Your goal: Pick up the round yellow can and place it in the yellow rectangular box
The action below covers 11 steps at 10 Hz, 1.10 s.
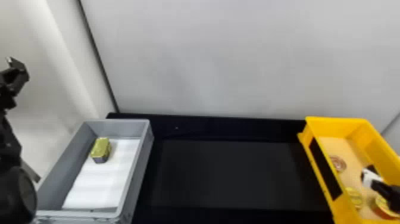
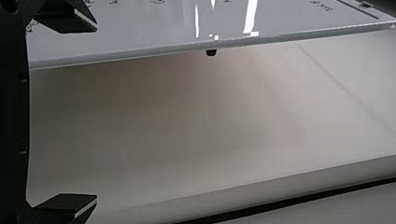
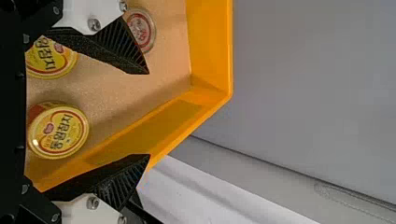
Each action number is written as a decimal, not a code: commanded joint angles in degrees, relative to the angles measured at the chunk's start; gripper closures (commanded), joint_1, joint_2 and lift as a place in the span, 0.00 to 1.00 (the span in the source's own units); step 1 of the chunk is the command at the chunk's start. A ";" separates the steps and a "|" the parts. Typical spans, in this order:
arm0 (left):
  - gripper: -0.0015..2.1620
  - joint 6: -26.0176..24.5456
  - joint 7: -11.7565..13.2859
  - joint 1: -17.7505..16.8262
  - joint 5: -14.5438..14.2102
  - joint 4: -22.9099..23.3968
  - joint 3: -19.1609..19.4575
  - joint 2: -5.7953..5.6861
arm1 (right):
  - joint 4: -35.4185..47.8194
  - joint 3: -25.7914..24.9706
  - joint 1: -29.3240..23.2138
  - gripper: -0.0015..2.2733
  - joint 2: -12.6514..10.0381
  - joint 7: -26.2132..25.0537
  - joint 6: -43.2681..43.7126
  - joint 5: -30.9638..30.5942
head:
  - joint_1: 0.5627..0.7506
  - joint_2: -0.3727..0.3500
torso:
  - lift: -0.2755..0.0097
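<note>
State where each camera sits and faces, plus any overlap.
Head: mounted there, looks forward and down at grey box and yellow box; left arm and right arm show.
Left wrist: mounted there, looks past the open left gripper to a pale surface.
Right wrist: mounted there, looks past the open right gripper into the yellow box.
Head and right wrist share this box and cans.

Head view, lower left: a plain grey rectangular box (image 1: 140, 166) with a white sheet (image 1: 98, 184) and a gold-topped, silver-sided can (image 1: 101, 148). Lower centre: a black tabletop (image 1: 238, 175). Lower right: a bright yellow rectangular box (image 1: 336, 128) with a tan floor (image 1: 339, 149) and black side panel (image 1: 325, 169). Right wrist view, lower left: a round yellow can (image 3: 58, 132), red lines curving around its dark lettering.
</note>
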State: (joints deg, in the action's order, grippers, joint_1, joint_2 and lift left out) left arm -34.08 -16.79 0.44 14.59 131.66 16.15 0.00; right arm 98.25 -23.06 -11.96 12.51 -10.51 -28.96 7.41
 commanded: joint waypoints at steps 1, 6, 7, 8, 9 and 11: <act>0.00 -0.04 0.00 0.00 0.00 0.00 0.12 0.15 | 2.30 -3.39 0.70 0.09 0.41 3.04 4.69 -1.08 | 0.70 0.53 | 0.75; 0.00 0.05 -0.09 0.00 0.00 0.00 0.21 0.15 | 9.94 -10.60 5.63 0.08 3.31 12.97 6.63 -6.97 | 0.70 0.53 | 0.75; 0.00 0.05 -0.09 0.00 0.00 0.00 0.21 0.15 | 12.05 -11.92 6.42 0.08 3.31 13.06 6.10 -6.89 | 0.70 0.53 | 0.75; 0.00 0.05 -0.09 0.09 0.00 0.00 0.21 0.15 | 14.16 -13.06 7.03 0.06 3.31 13.06 5.40 -6.53 | 0.70 0.53 | 0.75; 0.00 0.05 -0.18 0.18 0.00 0.09 0.29 0.15 | 15.74 -13.85 7.74 0.06 3.31 12.97 5.31 -6.53 | 0.70 0.53 | 0.75; 0.00 0.05 -0.18 0.18 0.00 0.09 0.21 0.15 | 17.94 -14.82 9.06 0.05 4.27 14.91 2.41 -7.06 | 0.70 0.53 | 0.75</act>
State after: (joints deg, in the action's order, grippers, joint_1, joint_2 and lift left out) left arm -34.03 -16.95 0.60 14.59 131.73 16.39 0.00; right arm 114.72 -37.24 -3.80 16.09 3.28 -24.66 0.82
